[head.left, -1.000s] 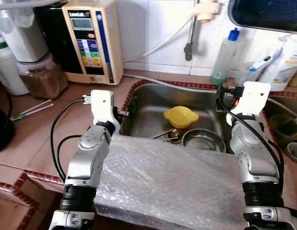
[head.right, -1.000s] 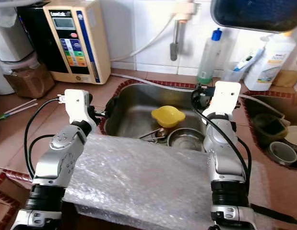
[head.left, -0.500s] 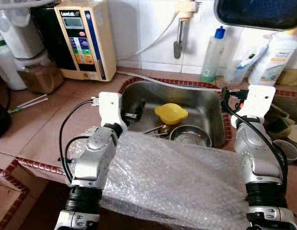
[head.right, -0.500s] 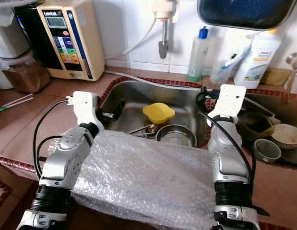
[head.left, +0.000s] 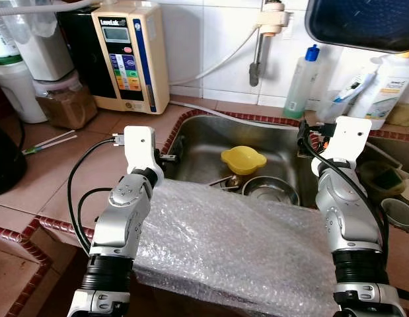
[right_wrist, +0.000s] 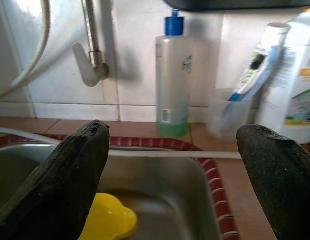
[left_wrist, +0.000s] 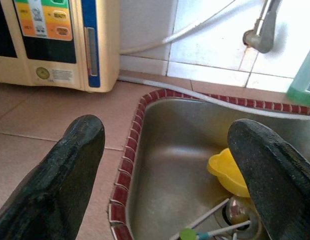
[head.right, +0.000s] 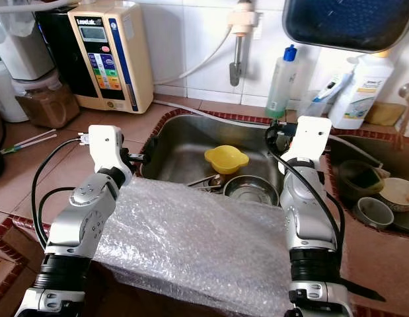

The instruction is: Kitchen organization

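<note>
Shifted since half a second ago: camera and both arms; bubble wrap (head.left: 230,244) drapes the sink's (head.left: 204,135) near edge across both forearms, left end effector (left_wrist: 165,165) and right end effector (right_wrist: 170,170) spread wide, empty, above sink holding yellow bowl (head.left: 243,159), seemingly for carrying.

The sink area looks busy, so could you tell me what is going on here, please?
The robot stands at a kitchen counter with both arms raised over a steel sink. A sheet of bubble wrap lies draped across the sink's front edge and between its forearms. The left pincer and right pincer are both open and hold nothing. In the sink sit a yellow bowl, a metal bowl and some utensils.
</note>
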Tool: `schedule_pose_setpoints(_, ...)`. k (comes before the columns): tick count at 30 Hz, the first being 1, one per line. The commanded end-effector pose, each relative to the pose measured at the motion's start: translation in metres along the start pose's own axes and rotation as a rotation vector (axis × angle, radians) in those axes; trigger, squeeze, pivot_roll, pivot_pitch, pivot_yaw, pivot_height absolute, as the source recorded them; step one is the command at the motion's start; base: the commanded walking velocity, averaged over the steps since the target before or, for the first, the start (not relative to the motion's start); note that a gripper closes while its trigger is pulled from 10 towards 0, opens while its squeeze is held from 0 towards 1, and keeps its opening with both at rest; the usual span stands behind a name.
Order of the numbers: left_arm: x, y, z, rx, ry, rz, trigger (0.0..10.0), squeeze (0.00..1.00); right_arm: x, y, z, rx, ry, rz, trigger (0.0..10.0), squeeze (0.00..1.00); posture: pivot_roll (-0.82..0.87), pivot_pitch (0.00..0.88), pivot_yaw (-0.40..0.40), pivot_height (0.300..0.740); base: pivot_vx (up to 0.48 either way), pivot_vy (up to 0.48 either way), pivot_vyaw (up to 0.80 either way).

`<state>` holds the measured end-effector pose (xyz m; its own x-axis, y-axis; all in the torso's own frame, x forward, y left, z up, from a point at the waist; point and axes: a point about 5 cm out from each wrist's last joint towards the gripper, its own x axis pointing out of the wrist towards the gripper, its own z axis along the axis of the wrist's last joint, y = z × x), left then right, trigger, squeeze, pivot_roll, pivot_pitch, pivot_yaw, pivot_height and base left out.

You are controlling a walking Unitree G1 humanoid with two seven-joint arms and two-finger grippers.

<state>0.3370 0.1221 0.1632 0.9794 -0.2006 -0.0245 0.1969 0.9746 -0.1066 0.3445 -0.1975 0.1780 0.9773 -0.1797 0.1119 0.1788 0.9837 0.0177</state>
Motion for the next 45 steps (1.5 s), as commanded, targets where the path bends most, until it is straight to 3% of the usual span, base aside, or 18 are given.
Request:
schedule_pose_setpoints(1,0.0021,-0.0014,0.0052,0.011,-0.005,-0.01,10.0,0.0,0.0013,0.001,0.006,0.011,-0.019,0.003,10.0,0.0,-0.06,0.006,0.047,0.74,0.0,0.0,0.0)
schedule_pose_setpoints(10,0.0029,-0.0019,0.0058,0.011,-0.005,-0.006,10.0,0.0,0.0022,-0.0015,0.0085,0.0,-0.028,0.018,10.0,0.0,-0.06,0.006,0.041,0.74,0.0,0.0,0.0)
schedule_pose_setpoints(45,0.0066,-0.002,0.0042,0.008,0.003,0.0,10.0,0.0,0.0041,-0.0045,0.0143,-0.003,-0.041,0.016,10.0,0.0,-0.08,0.0,0.032,0.74,-0.285,0.0,0.0)
